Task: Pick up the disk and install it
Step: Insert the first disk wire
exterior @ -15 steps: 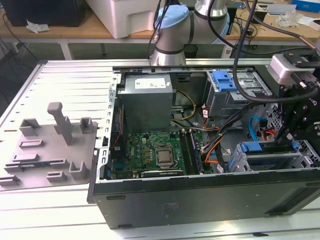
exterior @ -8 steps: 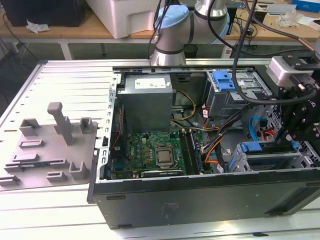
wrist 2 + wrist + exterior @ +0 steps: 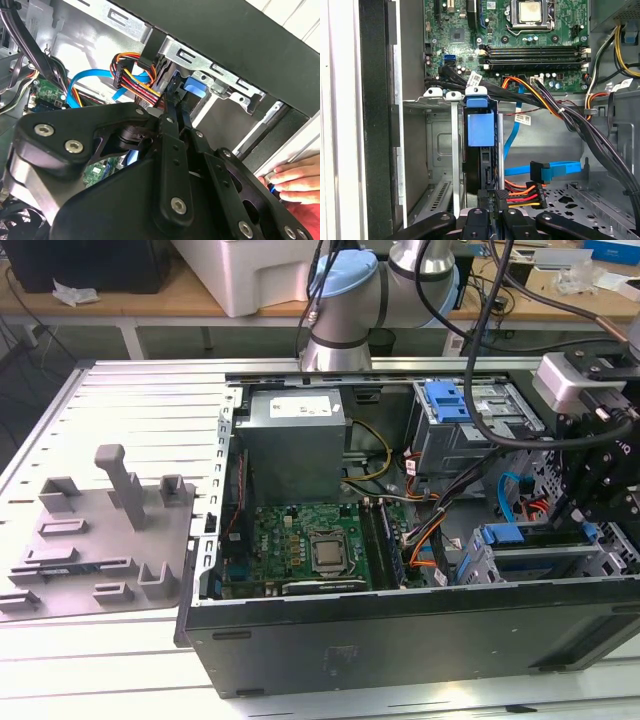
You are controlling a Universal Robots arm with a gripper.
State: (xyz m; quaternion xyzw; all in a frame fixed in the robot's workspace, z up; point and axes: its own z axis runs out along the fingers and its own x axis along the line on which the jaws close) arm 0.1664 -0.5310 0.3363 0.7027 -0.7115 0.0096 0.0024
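While my arm hangs over the open case (image 3: 330, 640) at the exterior view's right, the disk (image 3: 481, 145) stands on edge in the grey cage (image 3: 437, 145) beside the motherboard (image 3: 520, 40). My gripper (image 3: 490, 212) has its fingers drawn close together at the disk's end; whether they pinch it, I cannot tell. A hand (image 3: 295, 180) rests by the case wall.

green motherboard (image 3: 520, 45), blue disk (image 3: 480, 129) carrier, black tool (image 3: 490, 220), grey fixture plate (image 3: 100, 540), orange-red-yellow cable bundle (image 3: 522, 195)
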